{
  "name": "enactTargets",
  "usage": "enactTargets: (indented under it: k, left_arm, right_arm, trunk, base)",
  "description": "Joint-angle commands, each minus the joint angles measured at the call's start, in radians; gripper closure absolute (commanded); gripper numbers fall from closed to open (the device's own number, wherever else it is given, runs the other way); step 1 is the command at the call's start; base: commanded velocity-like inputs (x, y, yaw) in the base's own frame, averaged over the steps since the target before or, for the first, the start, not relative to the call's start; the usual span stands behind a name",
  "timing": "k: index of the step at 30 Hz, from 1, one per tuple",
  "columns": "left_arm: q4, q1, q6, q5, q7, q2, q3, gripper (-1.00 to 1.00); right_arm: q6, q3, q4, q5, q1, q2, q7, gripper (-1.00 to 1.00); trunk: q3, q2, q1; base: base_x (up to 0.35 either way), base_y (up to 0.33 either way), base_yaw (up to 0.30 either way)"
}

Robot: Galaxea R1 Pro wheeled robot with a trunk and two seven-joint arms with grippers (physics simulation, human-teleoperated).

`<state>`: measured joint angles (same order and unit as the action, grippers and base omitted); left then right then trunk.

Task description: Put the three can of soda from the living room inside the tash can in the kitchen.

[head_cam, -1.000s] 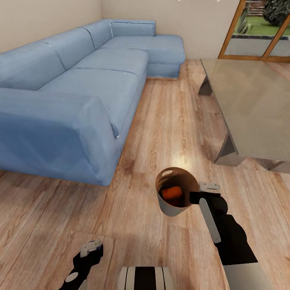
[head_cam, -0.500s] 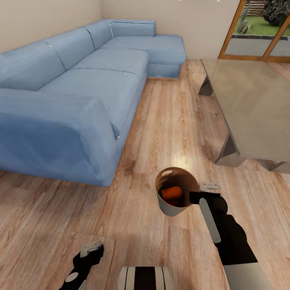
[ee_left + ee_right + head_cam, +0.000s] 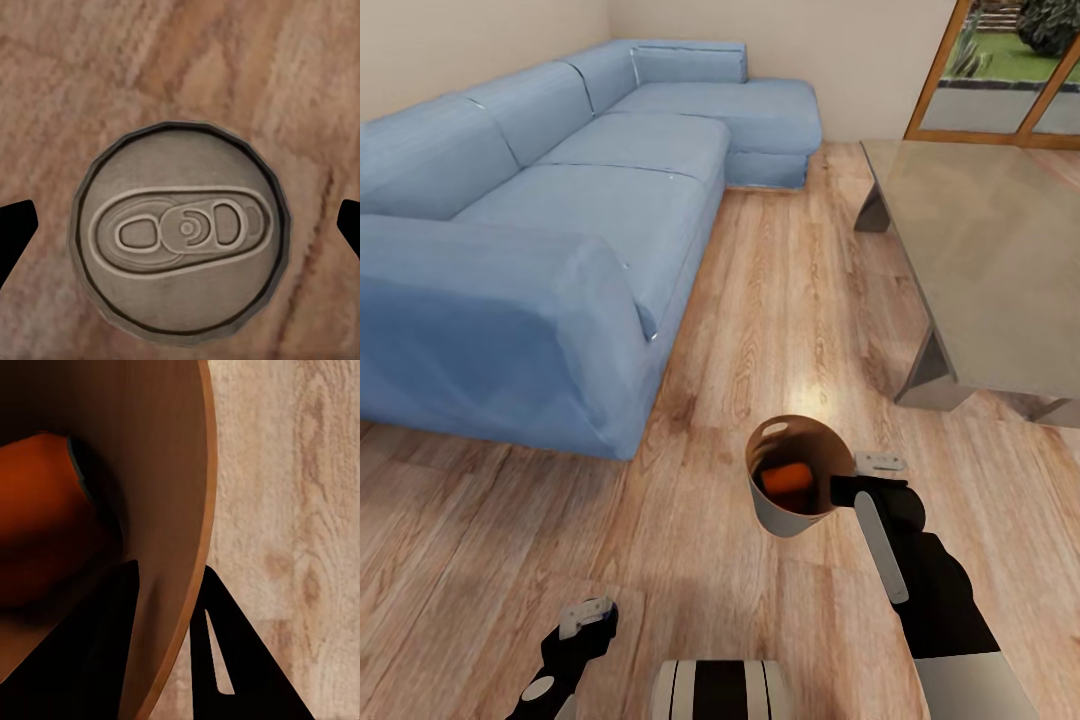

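Item 1: small round tapered bin [image 3: 792,500], pale grey outside, tan-brown inside, oval handle hole near its far-left rim. Held up over the light wood plank floor [image 3: 780,290], near centre of the head view. The right gripper [image 3: 857,478] grips its right-hand rim: in the right wrist view one dark finger [image 3: 97,652] lies inside the wall and the other outside, jaws pinching the bin's wall between them.

Item 2: bright orange cylindrical soda can [image 3: 787,479], lying on its side inside the bin; orange body also seen in the right wrist view [image 3: 41,517].

Item 3: second soda can, seen end-on in the left wrist view as a flat silver-grey top with pull tab [image 3: 180,238], standing upright on the plank floor. The left gripper [image 3: 588,612], low at near left in the head view, hangs above it; its dark fingertips [image 3: 15,232] show at either edge, jaws spread wide and clear of the can.

Item 4: blue fabric sectional sofa [image 3: 550,210], left and far.

Item 5: long low grey table with glossy top [image 3: 990,250], right.

Item 6: wood-framed glass doors [image 3: 1000,80], far right, greenery beyond.
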<state>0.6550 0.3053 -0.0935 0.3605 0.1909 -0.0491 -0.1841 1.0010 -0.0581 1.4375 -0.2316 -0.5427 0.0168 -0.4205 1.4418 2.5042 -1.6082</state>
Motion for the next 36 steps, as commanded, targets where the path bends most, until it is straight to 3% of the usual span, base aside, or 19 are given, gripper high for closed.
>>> enactTargets:
  k: [1,12,13,19,28,36]
  left_arm:
    - [0.000,0.000,0.000,0.000,0.000,0.000,0.000,-1.00]
    - [0.000,0.000,0.000,0.000,0.001,0.000,0.000,-1.00]
    - [0.000,0.000,0.000,0.000,0.000,0.000,0.000,1.00]
    - [0.000,0.000,0.001,0.000,0.000,-0.005,0.001,1.00]
    - [0.000,0.000,0.001,0.000,0.001,-0.006,0.001,1.00]
    - [0.000,0.000,0.002,0.000,0.000,-0.006,0.000,1.00]
  right_arm:
    - [-0.002,0.000,0.000,-0.005,0.000,0.000,0.002,1.00]
    - [-0.002,-0.015,0.000,-0.005,0.000,0.000,0.002,1.00]
    - [-0.002,-0.034,0.001,-0.004,0.000,0.000,0.002,1.00]
    - [-0.002,-0.081,0.000,-0.003,0.000,0.000,0.002,1.00]
    - [-0.002,-0.086,0.000,-0.003,0.000,0.000,0.002,1.00]
    - [-0.002,-0.086,0.000,-0.003,0.000,0.000,0.002,1.00]
  trunk:
    - [0.000,0.000,0.000]
    - [0.000,0.000,0.000]
    - [0.000,0.000,0.000]
    - [0.000,0.000,0.000]
    - [0.000,0.000,0.000]
    - [-0.031,-0.002,0.004]
  base:
    - [0.000,0.000,0.000]
    - [0.000,0.000,0.000]
    - [0.000,0.000,0.000]
    - [0.000,0.000,0.000]
    - [0.000,0.000,0.000]
    - [0.000,0.000,0.000]
